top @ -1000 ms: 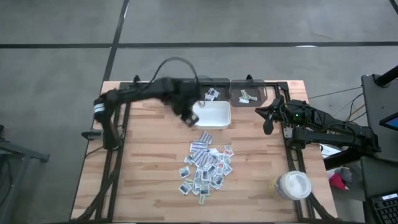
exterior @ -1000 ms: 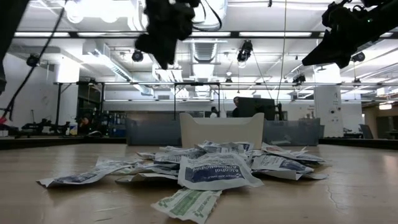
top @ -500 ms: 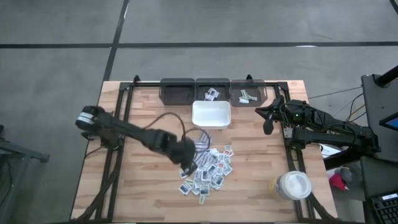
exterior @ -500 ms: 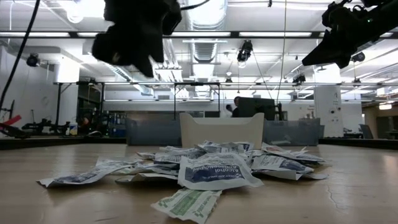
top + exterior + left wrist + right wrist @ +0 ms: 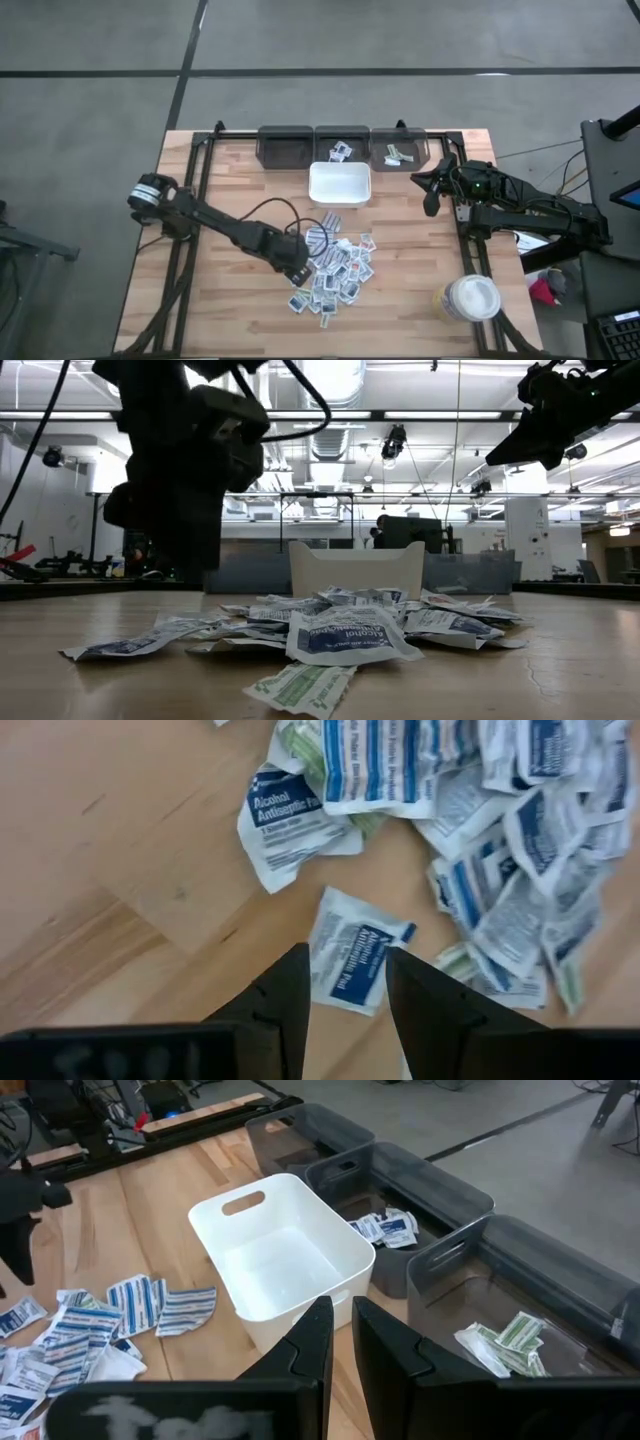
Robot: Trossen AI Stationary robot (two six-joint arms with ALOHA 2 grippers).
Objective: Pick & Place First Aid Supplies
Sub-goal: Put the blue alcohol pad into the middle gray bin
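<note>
Left gripper [image 5: 345, 1005] released, fingers spread above one alcohol packet [image 5: 352, 960] at the edge of the first aid supplies [image 5: 335, 265] heaped mid-worktop [image 5: 230, 310]; right gripper [image 5: 432, 192] hangs nearly clenched, empty, beside the white tray [image 5: 340, 184].

Even overhead light, soft shadows; the counter-level view is backlit, one wrist view blurred.

From above, the counter [image 5: 240, 190] is evenly lit with faint shadows and no glare. In the low view, ceiling lamps [image 5: 330, 380] burn out to white and the left arm [image 5: 185, 470] reads as a near-black silhouette against them, while the nearest packet [image 5: 300, 688] is soft. The left wrist view is blurred throughout, its own fingers [image 5: 275, 1000] dark and unfocused. The right wrist view is sharper, with soft sheen on the white tray [image 5: 285, 1260] and blurred fingers [image 5: 310, 1345].
</note>
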